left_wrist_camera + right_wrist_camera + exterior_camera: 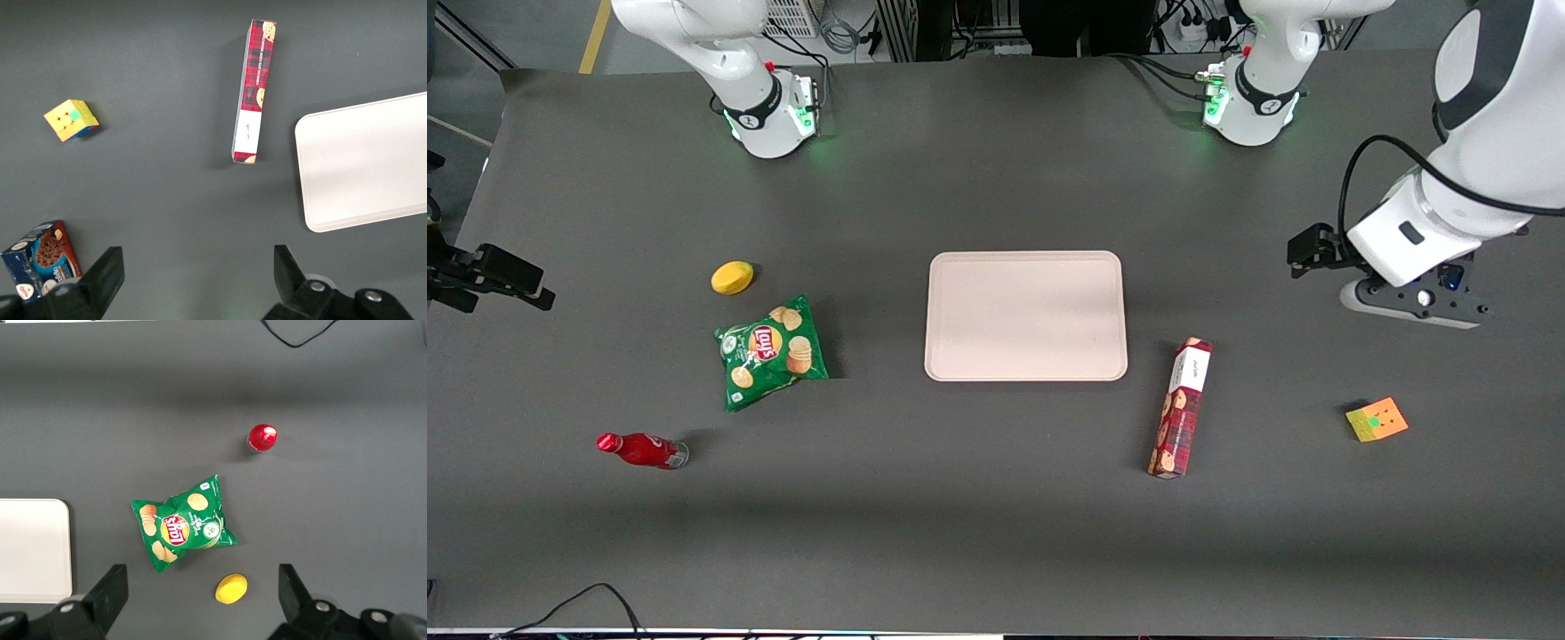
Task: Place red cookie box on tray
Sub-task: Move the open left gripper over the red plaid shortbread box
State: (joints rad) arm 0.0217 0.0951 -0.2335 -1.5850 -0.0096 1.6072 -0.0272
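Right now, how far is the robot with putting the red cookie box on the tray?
Nothing looks done yet. The red cookie box lies flat on the table beside the tray, apart from it, and the tray holds nothing. The gripper hangs open above the table, apart from the box, holding nothing. Left to do: reach the box, grasp it, carry it over and set it on the tray.

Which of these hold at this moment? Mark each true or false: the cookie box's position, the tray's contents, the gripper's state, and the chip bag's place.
1. The red cookie box already lies on the tray. False: it lies on the table beside the tray, apart from it.
2. The tray holds nothing. True.
3. The gripper is shut on the box. False: it is open, holding nothing, high above the table toward the working arm's end.
4. The green chip bag lies toward the parked arm's end. True.
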